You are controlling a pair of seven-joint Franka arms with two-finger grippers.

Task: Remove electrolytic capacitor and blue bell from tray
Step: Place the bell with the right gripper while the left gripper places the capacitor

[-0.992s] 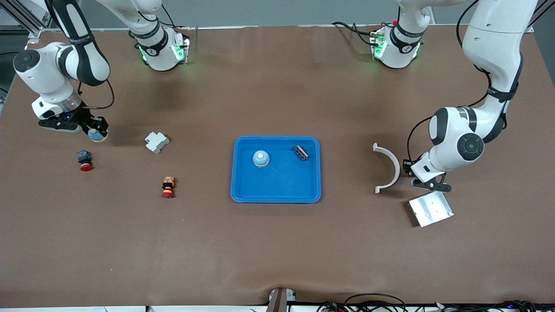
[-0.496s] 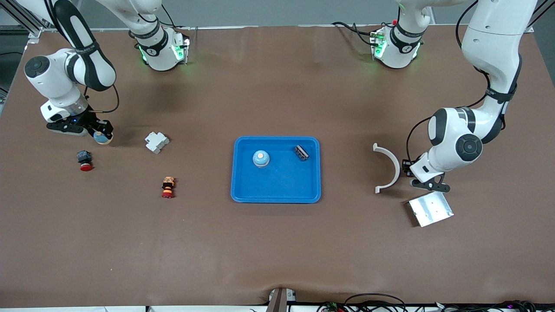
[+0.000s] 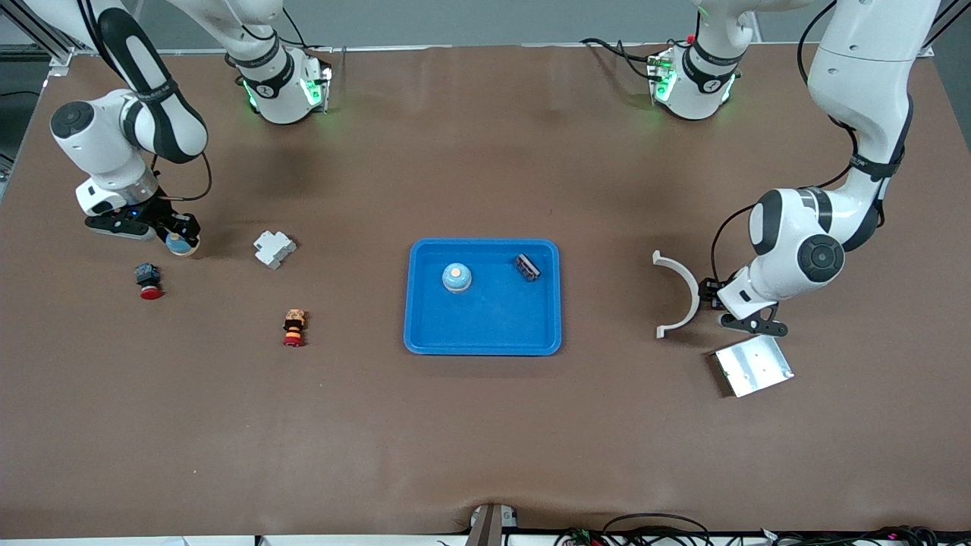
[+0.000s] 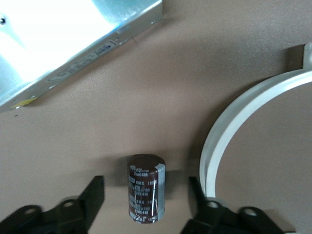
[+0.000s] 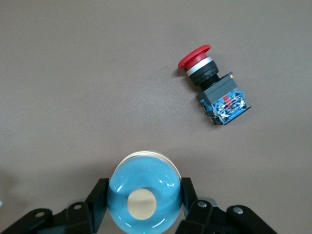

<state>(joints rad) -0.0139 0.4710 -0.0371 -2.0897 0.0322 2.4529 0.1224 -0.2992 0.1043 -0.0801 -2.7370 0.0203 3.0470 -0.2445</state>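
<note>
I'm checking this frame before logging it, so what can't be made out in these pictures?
- Dark brown cylindrical capacitor: hidden in the front view by the left gripper; whether it rests on the table, unclear.
- Blue dome bell with cream button: cut off by the right wrist view's edge; the right gripper covers part of it in the front view.
- Small dark part in the blue tray: too small to identify.

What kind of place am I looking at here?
Probably a robotics lab or test bench: two white arms stand at a brown-covered table, and small parts lie around a blue tray, such as a red push button, a capacitor and a metal plate.
</note>
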